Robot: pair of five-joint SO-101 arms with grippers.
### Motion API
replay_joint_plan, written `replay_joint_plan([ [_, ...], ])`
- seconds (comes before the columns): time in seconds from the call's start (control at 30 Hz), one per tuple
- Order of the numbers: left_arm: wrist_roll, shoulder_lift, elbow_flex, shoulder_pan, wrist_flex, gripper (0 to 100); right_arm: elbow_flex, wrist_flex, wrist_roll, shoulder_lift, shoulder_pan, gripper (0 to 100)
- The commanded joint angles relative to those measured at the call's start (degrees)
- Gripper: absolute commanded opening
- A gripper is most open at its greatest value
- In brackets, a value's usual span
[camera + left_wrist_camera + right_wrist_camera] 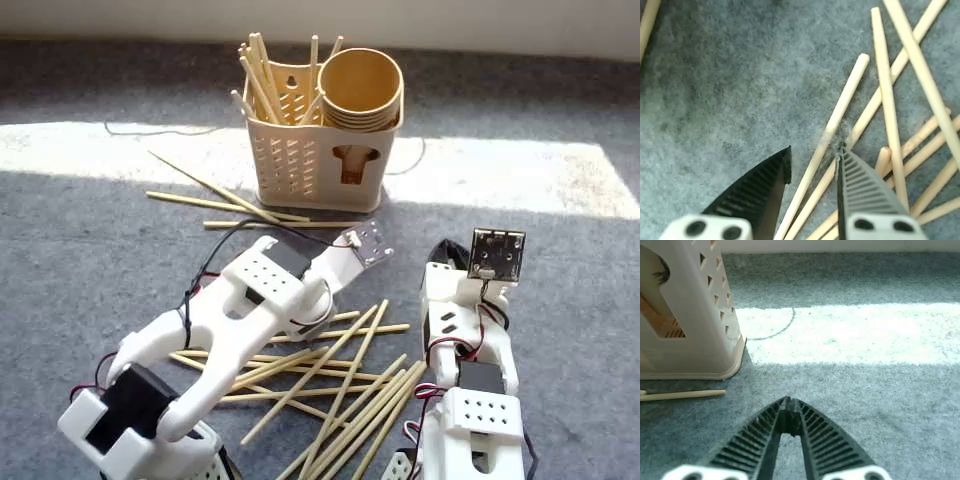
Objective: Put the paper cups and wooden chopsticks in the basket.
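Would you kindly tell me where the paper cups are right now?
In the high view, the paper cups sit nested in the right compartment of the basket, beside the upright chopsticks in its left compartment.

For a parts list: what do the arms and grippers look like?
Left arm and right arm: white plastic shells with perforated panels, black motors, red and black cables. Left gripper and right gripper: black, ribbed, pointed fingers on white bases.
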Motion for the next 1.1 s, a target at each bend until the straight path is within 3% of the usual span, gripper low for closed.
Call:
replay_joint_plan([
  [0.0,0.6,0.6,-3.2,0.9,-1.0,15,-0.7,-1.8,0.2,-0.7,0.7,1.0],
  [0.2,0.6,5.2,-5.5,0.5,-1.0,14,-0.7,-1.8,0.2,-0.7,0.7,1.0],
  [0.43,0.3,8.5,-7.6,0.5,-0.5,4,-0.7,-1.8,0.2,-0.8,0.7,1.0],
  [0.67,0.5,1.3,-6.8,0.4,4.2,1,-0.7,-1.8,0.2,-0.8,0.7,1.0],
  [1.07,0.5,-12.4,-0.5,-3.1,4.3,1,-0.7,-1.8,0.2,-0.7,0.6,1.0],
])
